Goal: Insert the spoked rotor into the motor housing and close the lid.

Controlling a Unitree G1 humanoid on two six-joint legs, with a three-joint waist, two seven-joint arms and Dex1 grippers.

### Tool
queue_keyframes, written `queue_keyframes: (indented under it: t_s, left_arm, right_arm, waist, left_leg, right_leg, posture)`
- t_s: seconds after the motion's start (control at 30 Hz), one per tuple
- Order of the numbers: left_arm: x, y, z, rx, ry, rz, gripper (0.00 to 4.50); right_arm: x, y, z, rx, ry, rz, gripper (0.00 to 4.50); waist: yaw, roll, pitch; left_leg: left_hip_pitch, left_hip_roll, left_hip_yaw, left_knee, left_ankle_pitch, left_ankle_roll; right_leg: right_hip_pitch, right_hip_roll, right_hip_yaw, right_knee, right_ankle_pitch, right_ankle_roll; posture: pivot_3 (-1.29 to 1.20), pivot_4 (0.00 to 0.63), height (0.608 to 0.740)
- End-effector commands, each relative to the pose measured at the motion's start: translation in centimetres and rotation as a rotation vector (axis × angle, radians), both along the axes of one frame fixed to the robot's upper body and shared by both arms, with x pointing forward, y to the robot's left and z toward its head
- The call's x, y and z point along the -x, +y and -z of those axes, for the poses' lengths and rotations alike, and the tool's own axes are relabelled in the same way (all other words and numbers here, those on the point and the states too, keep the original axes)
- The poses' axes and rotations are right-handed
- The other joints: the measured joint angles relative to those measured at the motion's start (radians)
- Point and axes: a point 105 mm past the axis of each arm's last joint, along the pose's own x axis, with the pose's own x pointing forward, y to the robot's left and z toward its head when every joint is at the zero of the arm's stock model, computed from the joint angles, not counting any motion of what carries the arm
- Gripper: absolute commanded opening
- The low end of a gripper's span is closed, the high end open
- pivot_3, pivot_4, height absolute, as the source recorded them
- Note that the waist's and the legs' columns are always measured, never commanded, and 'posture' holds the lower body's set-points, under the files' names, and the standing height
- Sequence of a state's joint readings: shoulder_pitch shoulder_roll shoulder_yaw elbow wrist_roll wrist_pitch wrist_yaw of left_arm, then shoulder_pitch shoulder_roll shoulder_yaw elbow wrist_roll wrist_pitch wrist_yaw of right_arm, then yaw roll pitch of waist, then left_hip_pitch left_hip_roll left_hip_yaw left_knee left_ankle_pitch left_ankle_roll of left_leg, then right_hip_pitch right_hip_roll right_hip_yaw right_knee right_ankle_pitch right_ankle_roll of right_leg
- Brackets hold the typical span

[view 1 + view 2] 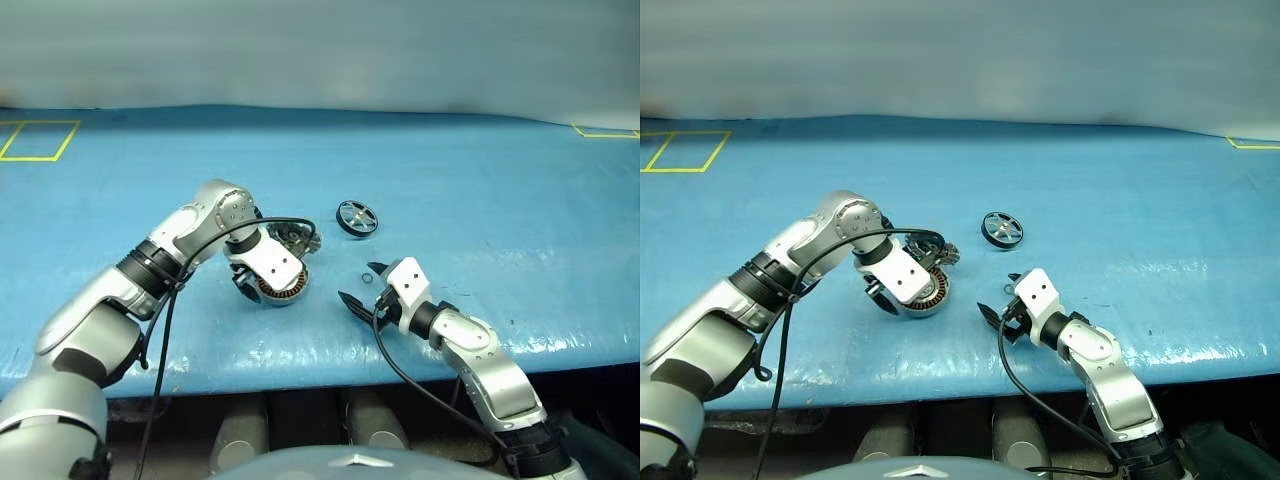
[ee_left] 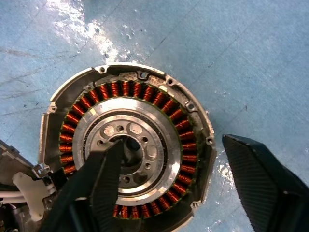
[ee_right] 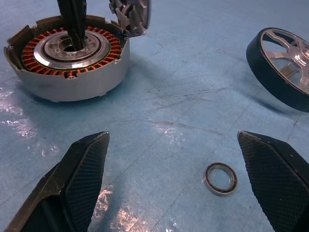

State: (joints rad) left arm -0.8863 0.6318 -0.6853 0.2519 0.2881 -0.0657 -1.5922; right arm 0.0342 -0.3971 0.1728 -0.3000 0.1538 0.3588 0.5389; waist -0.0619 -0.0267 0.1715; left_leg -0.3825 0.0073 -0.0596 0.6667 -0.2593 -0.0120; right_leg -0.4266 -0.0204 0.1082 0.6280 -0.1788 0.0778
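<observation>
Left wrist view: housing, copper coils ringing a silver hub, under spread left jaws. Right wrist view: thin ring between spread right jaws; black-rimmed rotor tilted.

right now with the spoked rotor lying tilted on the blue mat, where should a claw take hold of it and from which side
Probably best from straight above, fingers pinching across the black outer rim of the spoked rotor. It lies tilted on the blue mat, apart from the motor housing and the small metal ring, so the rim's opposite sides are free. The open right claw sits nearest.
</observation>
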Motion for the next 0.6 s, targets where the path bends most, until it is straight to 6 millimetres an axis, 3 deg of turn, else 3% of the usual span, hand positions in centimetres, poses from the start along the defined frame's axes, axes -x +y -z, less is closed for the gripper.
queue_keyframes:
  t_s: [0.03, 0.43, 0.6]
  left_arm:
    - [0.2, -0.3, -1.9, 0.070, -0.012, -0.018, 4.06]
    - [2.2, 2.4, -4.8, 0.189, 0.064, -0.150, 4.06]
    - [2.6, 2.1, -5.9, 0.440, 0.125, -0.287, 4.06]
  right_arm:
    - [-0.2, 0.2, -1.0, -0.009, -0.038, -0.008, 4.50]
    - [-1.1, -0.8, -0.5, -0.031, -0.017, 0.069, 4.50]
    - [-1.9, -1.9, 0.3, -0.042, 0.013, 0.162, 4.50]
  waist:
    - [0.000, 0.000, 0.000]
    - [-0.004, 0.000, 0.000]
    - [-0.002, 0.000, 0.000]
  left_leg:
    - [0.000, 0.000, 0.000, 0.000, 0.000, 0.000]
    - [0.000, 0.000, 0.000, 0.000, 0.000, 0.000]
    - [0.000, 0.000, 0.000, 0.000, 0.000, 0.000]
  right_leg:
    - [0.000, 0.000, 0.000, 0.000, 0.000, 0.000]
    - [0.000, 0.000, 0.000, 0.000, 0.000, 0.000]
    - [0.000, 0.000, 0.000, 0.000, 0.000, 0.000]
  posture:
    - [0.00, 0.150, 0.740]
    - [0.00, 0.150, 0.740]
    - [0.00, 0.150, 0.740]
